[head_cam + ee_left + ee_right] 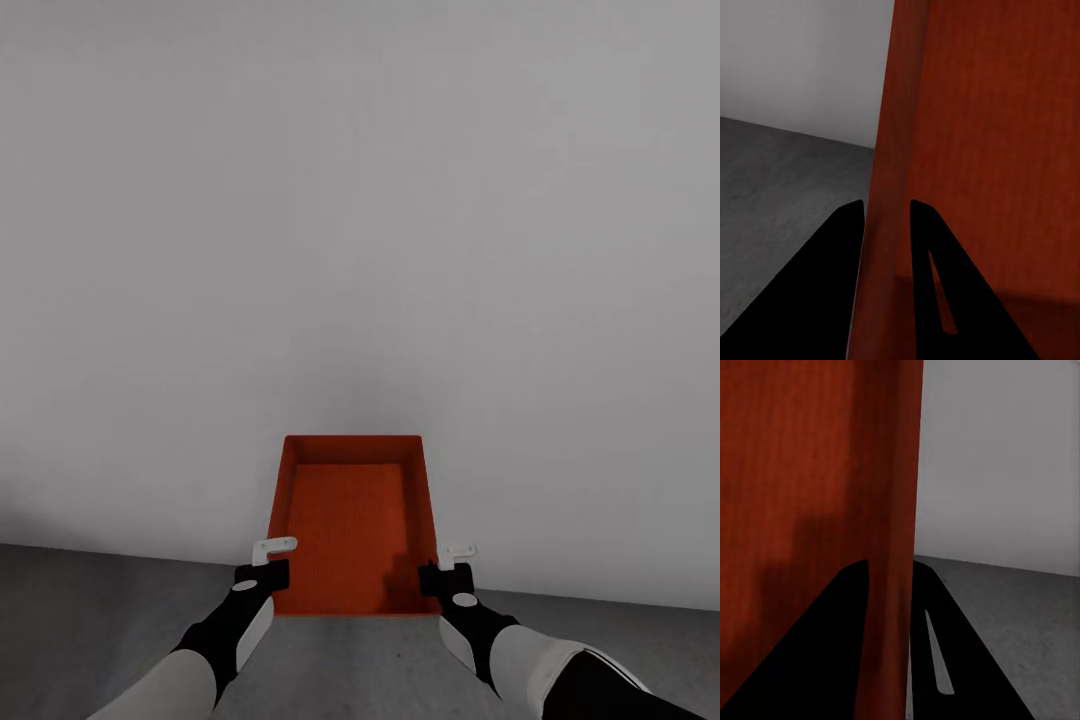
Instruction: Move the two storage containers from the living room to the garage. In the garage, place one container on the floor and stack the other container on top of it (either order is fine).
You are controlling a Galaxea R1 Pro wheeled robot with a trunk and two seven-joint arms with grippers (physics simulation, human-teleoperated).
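A: Where is the orange-red rectangular open-top plastic container [352, 530] right now?

B: Held up in front of the robot, between the two arms, its open top facing the head camera. Its long axis runs away from the robot, toward the plain white wall [360, 220]. Below it is the dark grey concrete floor [90, 610].

A: And the jaws?

B: The left gripper [272, 550] sits at the near end of the left side wall, the right gripper [455, 556] at the near end of the right side wall. In the left wrist view the two dark fingers [832, 277] straddle the thin orange wall, one on each side, narrowed onto it. The right wrist view shows the same: fingers [832, 645] clamped across the right wall.

A: So which arm is nearer?

B: Neither; both hold level with each other, so the bin hangs evenly between them.

A: What does the next move depend on?

B: I'd judge that it's the drop straight down. The floor lies directly beneath the bin, so both arms should lower together, keeping it level.
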